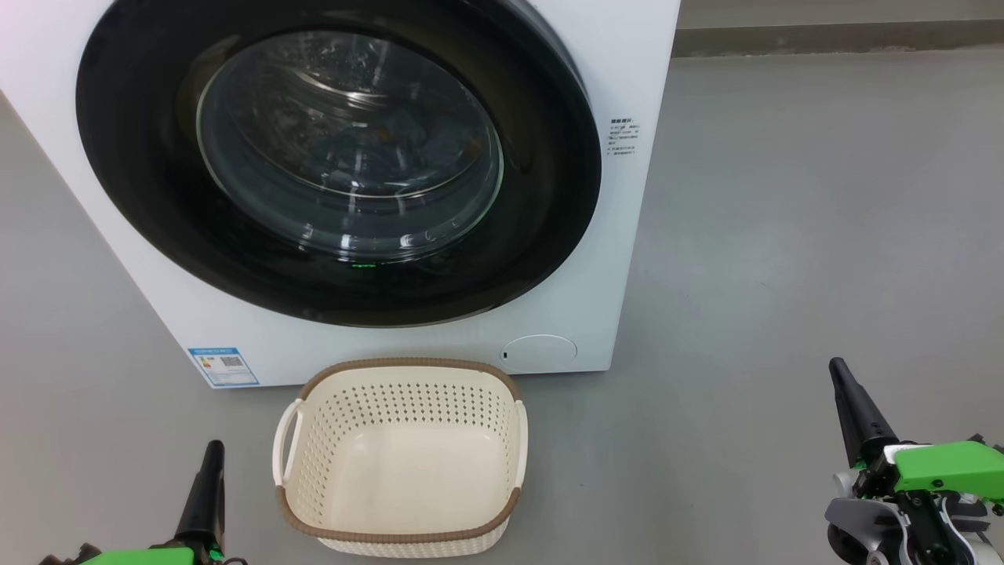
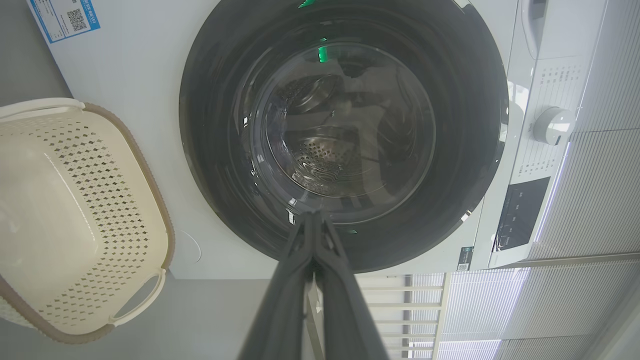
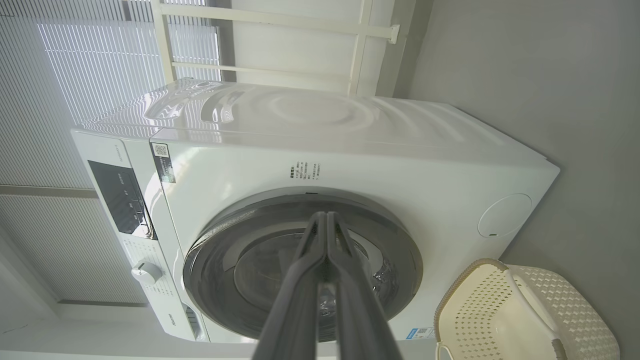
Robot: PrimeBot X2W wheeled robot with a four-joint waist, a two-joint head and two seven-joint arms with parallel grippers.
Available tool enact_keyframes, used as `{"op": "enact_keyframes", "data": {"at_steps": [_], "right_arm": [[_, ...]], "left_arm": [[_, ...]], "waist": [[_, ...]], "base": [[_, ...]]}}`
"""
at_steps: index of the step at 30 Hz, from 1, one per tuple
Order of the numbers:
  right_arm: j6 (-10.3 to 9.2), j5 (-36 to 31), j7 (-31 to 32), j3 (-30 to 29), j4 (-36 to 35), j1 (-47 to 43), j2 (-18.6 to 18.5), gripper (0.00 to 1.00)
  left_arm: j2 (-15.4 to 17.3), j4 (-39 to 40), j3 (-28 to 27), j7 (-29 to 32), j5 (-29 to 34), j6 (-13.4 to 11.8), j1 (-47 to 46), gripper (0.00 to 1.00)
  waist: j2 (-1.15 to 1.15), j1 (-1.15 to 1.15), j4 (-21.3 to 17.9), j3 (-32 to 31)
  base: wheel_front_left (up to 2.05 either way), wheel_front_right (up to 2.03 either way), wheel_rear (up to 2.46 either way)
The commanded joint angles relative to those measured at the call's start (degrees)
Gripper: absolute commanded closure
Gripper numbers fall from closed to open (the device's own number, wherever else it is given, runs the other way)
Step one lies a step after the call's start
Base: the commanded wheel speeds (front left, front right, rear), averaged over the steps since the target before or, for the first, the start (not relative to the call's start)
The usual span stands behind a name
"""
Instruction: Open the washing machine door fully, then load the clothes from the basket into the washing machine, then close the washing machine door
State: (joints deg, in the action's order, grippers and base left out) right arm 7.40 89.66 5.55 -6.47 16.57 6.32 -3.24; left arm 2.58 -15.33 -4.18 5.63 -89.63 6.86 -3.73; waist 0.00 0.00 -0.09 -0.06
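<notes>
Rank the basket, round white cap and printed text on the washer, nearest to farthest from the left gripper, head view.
1. basket, just right of the left gripper.
2. round white cap, lower right of the washer.
3. printed text, upper right.

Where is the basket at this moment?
In the head view the basket stands on the floor at bottom centre, just in front of the washing machine, under its door, closer to the left gripper than to the right gripper.

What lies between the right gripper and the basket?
Only bare grey floor. In the head view, the stretch from the right gripper across to the basket holds nothing else.
</notes>
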Motion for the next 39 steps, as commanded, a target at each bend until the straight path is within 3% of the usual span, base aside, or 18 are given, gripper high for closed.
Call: {"op": "enact_keyframes", "data": {"at_steps": [1,39], "right_arm": [[0.09,1.09,0.48,0.36,-1.97,0.4,0.05,1.0],[0.09,2.43,0.99,-0.15,-2.21,0.27,0.35,1.0]], "left_arm": [[0.54,0.93,-2.08,0.5,-1.06,0.5,-2.73,1.0],[0.3,0.84,-2.45,0.93,-2.44,0.62,-2.91,1.0]], "waist": [[0.0,0.0,0.02,0.02],[0.0,0.0,0.1,0.09]], "base": [[0.0,0.0,0.0],[0.0,0.0,0.0]]}}
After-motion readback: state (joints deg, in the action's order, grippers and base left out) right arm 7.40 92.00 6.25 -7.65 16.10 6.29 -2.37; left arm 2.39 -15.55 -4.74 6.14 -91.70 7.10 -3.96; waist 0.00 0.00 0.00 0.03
